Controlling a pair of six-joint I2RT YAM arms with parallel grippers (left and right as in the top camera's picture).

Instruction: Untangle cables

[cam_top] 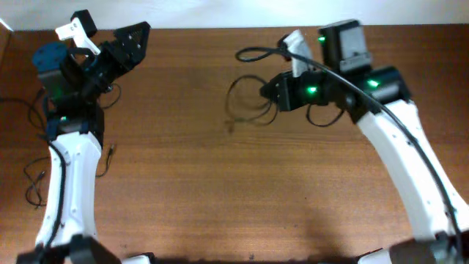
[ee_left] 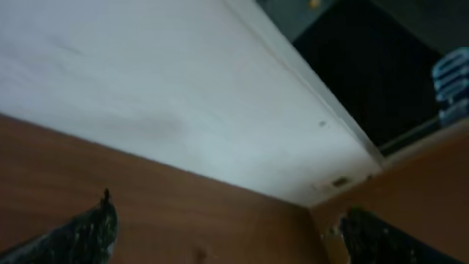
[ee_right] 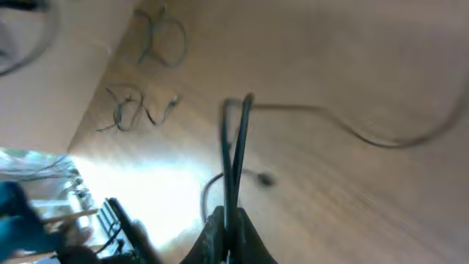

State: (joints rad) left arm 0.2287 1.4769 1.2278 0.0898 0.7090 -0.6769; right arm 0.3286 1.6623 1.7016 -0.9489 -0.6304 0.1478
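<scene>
My right gripper (cam_top: 265, 89) is shut on a thin black cable (ee_right: 235, 147), folded double between its fingertips (ee_right: 233, 220). That cable's loop (cam_top: 240, 101) hangs down to the table beside the gripper, and a thin strand (ee_right: 381, 139) trails off to the right. Two more black cables (ee_right: 128, 110) (ee_right: 165, 29) lie loose on the wood farther off. Overhead they show as thin cords (cam_top: 35, 180) beside the left arm. My left gripper (cam_top: 138, 42) is raised at the back left, open, with nothing between its fingers (ee_left: 91, 235).
A white wall (ee_left: 146, 81) runs along the back edge of the wooden table (cam_top: 234, 191). The right arm's thick black cable (cam_top: 253, 53) arcs above its wrist. Both arm bases stand at the front corners.
</scene>
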